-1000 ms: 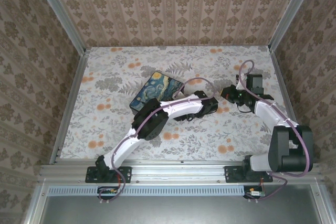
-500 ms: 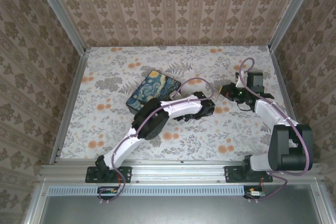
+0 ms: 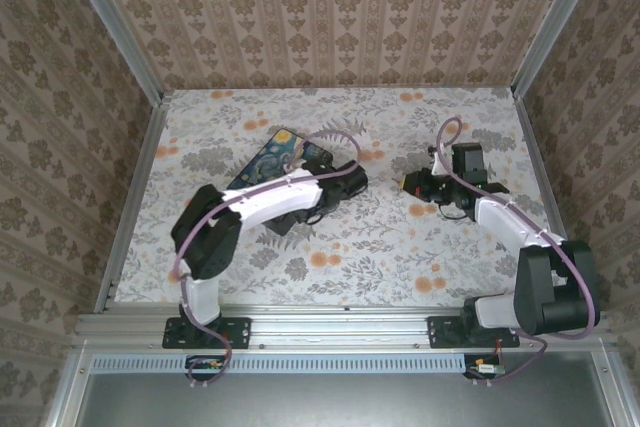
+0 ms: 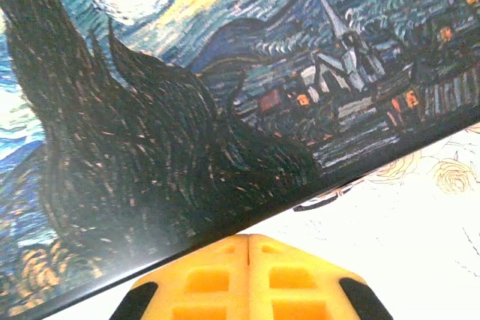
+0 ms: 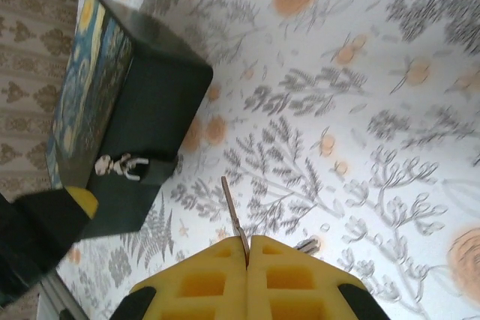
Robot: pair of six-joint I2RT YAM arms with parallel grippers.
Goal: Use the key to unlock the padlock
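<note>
Fingers of the right gripper (image 5: pixel 247 245) are pressed together on the key (image 5: pixel 232 211), whose thin blade sticks out ahead of them over the flowered table (image 5: pixel 390 110). That is the part done, I judge: the key is in hand, but well apart from the padlock (image 5: pixel 120 164), which hangs small and pale on the dark side wall of the box (image 5: pixel 161 84). What is left is bringing the blade to the keyhole, seating it, turning it and freeing the shackle; whether the shackle is shut is too small to tell. The left gripper (image 4: pixel 247 249) sits just beside the box's edge, fingers together on nothing. No brand or writing can be read; the lid carries a swirling night-sky painting.
</note>
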